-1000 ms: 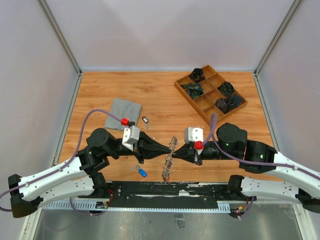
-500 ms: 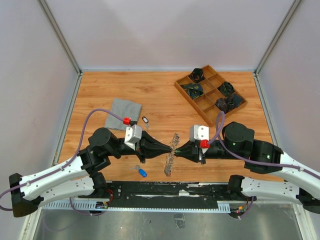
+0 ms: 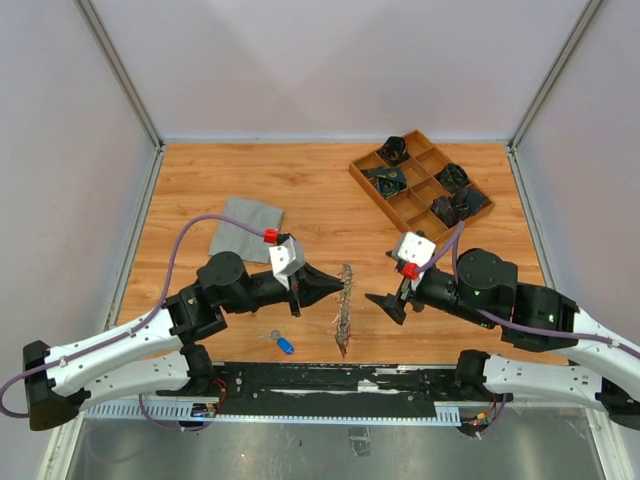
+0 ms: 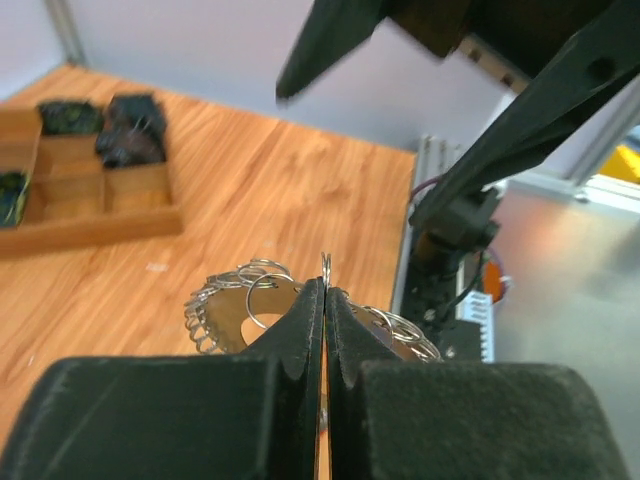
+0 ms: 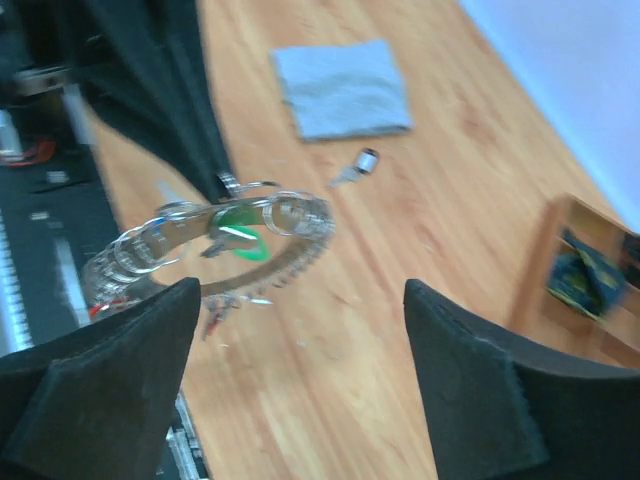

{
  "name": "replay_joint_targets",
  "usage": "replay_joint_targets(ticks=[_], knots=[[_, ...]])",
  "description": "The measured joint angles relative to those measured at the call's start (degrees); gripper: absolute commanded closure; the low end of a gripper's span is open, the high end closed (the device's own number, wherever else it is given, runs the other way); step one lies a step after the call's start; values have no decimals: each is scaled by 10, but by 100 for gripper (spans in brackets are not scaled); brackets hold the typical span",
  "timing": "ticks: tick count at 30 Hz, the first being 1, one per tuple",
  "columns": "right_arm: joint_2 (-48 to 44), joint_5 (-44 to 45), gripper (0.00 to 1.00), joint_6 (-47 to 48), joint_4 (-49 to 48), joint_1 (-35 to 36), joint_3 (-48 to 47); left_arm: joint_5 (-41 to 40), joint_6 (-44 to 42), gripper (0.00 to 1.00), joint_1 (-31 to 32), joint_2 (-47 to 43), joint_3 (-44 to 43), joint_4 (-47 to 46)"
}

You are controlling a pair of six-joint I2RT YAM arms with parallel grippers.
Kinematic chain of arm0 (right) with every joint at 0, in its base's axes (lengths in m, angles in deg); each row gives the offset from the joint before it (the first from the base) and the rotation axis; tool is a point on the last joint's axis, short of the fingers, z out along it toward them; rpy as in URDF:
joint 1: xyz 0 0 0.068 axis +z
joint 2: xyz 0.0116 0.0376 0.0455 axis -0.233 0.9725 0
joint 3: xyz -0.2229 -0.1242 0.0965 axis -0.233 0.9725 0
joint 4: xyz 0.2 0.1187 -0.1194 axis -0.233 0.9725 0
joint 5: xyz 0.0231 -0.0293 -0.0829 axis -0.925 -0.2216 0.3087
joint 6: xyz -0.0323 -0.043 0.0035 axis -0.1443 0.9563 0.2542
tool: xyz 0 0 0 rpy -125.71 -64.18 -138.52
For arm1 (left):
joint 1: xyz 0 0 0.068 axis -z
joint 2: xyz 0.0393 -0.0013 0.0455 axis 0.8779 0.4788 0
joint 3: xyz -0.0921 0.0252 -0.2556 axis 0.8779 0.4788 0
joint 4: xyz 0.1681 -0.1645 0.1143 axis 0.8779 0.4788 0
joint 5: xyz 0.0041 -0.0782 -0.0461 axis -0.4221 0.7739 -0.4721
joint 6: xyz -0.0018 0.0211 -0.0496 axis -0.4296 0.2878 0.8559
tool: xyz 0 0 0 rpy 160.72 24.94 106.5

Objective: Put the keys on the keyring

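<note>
Clenched tight, my left fingers pinch the wire of the keyring and hold it alone over the counter, edge-on to the overhead view. On the near side of my left arm a blue-tagged key lies loose on the wood. Another loose key sits just beside the grey cloth. Neither is on the ring yet.

A second ago my right fingers were nipped onto the ring from the other side. Now they have sprung apart and drawn back, and they stand released and clear of it with nothing between them. From the right wrist I see the ring whole, wound with small wire loops, one green tag among them.

I judge that the key I was working on is threaded, or that the try is over. Either way my right arm is free to fetch the next loose key while my left keeps the ring steady.
</note>
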Motion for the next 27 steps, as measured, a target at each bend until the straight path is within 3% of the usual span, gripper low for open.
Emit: replay_joint_targets(ticks=[1,4,10,15,20,27], knots=[[0,31,1,-5,2,0,0,-16,-3,99,-1,8,-1,12],[12,132,2,-25,12,0,-2,-58,-9,100,-10,38,-3,50],[29,228,2,-64,26,0,-4,-96,-5,99,-53,102,-3,78],[2,254,2,-103,27,0,16,-89,-5,99,-64,199,-30,67],[-38,271,2,-130,27,0,47,-61,-7,100,-64,296,-117,44],[-80,280,1,-154,30,0,74,-37,-1,99,-67,341,-170,-20]])
